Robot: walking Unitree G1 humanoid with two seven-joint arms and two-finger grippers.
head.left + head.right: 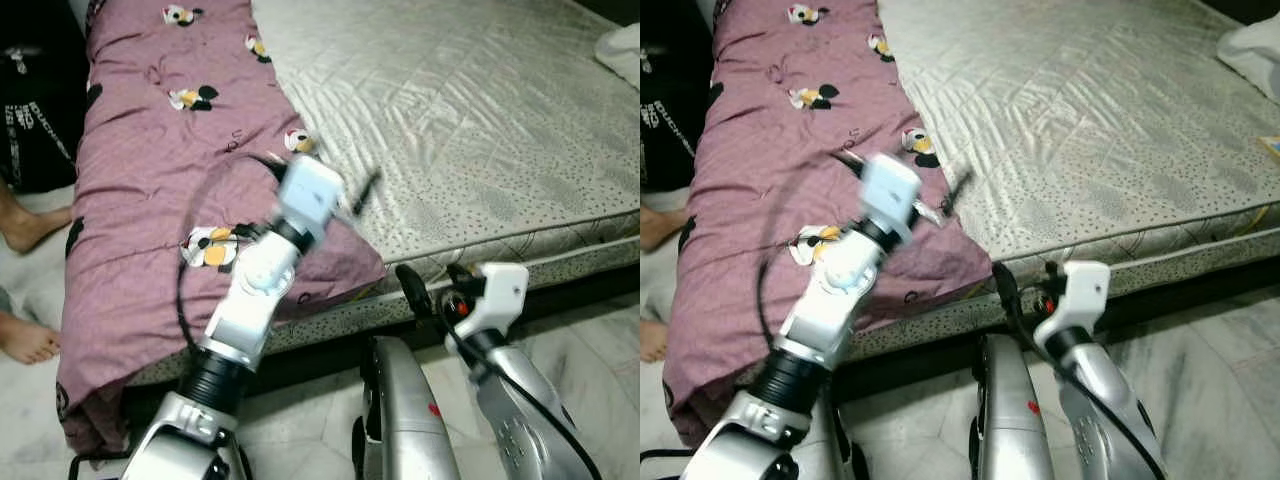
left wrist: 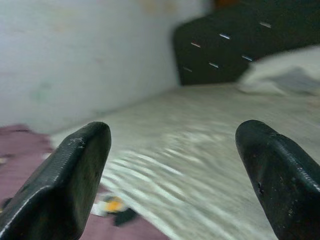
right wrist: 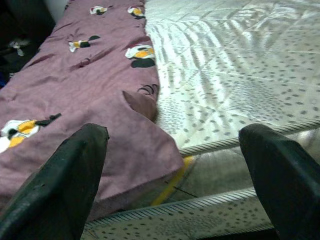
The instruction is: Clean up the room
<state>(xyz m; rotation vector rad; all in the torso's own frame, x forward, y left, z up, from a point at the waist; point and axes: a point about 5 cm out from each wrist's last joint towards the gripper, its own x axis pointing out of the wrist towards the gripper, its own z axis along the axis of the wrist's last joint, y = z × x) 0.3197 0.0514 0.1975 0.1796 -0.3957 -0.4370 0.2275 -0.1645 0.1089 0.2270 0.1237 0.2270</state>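
A purple blanket (image 1: 150, 150) printed with cartoon mice lies along the left side of a bare quilted mattress (image 1: 480, 120) and hangs over its near edge. My left arm (image 1: 255, 290) reaches up over the blanket's right border, blurred. Its gripper (image 2: 172, 145) is open and empty, looking along the mattress (image 2: 200, 165). My right gripper (image 1: 435, 285) hovers low at the mattress's near edge, just right of the blanket's corner (image 3: 150, 150). That gripper (image 3: 172, 145) is also open, with nothing between its fingers.
A person's bare feet (image 1: 30, 225) stand on the floor left of the bed, beside a black bag (image 1: 30, 110). A white pillow (image 1: 625, 50) lies at the mattress's far right. A dark headboard (image 2: 240, 45) backs the bed. Tiled floor (image 1: 600, 340) lies in front.
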